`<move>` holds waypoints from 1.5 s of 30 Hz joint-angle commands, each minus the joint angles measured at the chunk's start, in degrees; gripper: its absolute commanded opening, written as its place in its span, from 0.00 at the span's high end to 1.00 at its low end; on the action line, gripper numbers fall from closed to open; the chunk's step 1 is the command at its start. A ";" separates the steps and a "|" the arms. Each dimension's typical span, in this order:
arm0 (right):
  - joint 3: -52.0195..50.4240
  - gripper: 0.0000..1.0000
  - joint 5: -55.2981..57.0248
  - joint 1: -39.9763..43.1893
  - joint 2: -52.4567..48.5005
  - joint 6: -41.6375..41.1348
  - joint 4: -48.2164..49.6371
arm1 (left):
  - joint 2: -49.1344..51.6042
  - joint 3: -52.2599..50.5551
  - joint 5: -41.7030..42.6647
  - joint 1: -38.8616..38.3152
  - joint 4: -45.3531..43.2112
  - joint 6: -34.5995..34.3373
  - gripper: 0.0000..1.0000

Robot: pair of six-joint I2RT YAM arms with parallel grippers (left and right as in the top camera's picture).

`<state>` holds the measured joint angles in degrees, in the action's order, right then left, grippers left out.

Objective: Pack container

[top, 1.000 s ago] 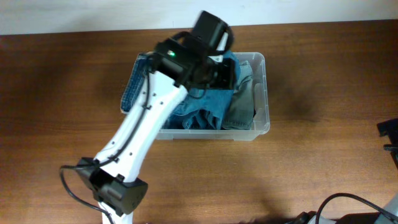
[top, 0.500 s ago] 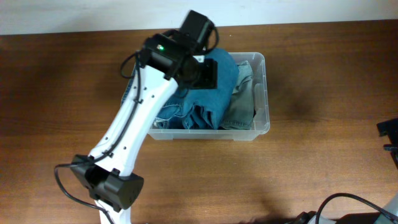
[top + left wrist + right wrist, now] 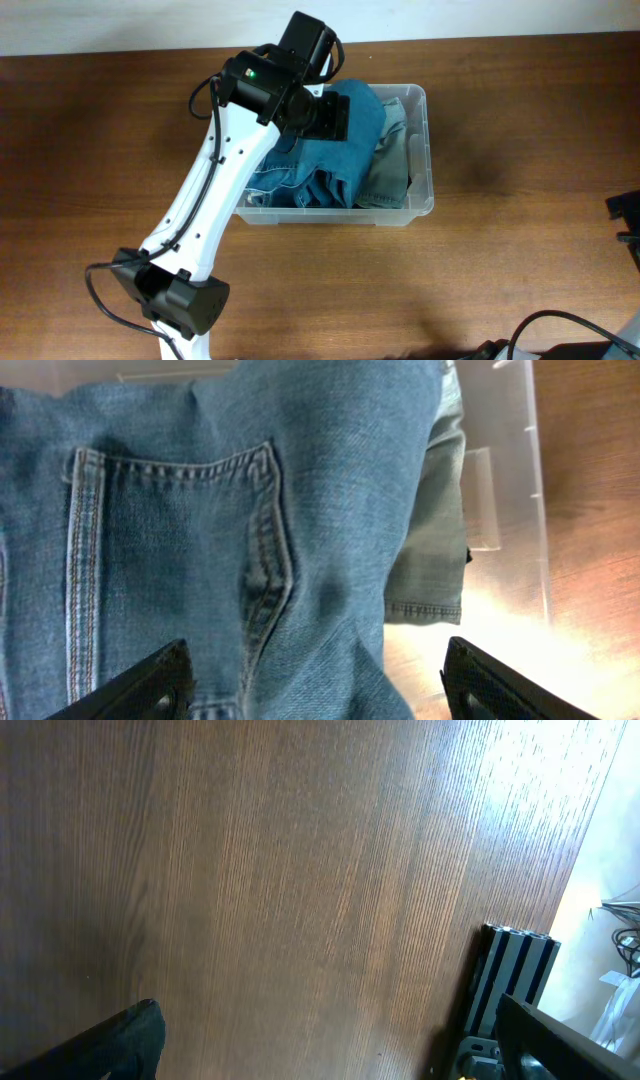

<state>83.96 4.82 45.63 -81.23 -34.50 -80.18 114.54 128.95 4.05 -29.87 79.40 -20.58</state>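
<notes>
One arm (image 3: pixel 220 200) stretched over container (image 3: pixel 424 150), left end effector (image 3: pixel 322 685) wide above jeans (image 3: pixel 200 510), right end effector (image 3: pixel 330 1040) wide

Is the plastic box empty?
No, blue jeans are piled inside the box.

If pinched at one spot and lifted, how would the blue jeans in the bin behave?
Likely floppy: the jeans lie in soft folds, so they would drape and trail. Thick stitched denim suggests some weight and a grippy surface.
</notes>
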 commanded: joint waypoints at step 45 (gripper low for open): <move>-0.24 0.02 0.28 0.15 0.02 -0.50 0.00 | 1.16 39.54 4.04 12.44 17.29 1.84 0.99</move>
<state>83.96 4.82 45.63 -81.28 -34.52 -80.18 121.54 166.10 6.04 -19.35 97.06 -19.90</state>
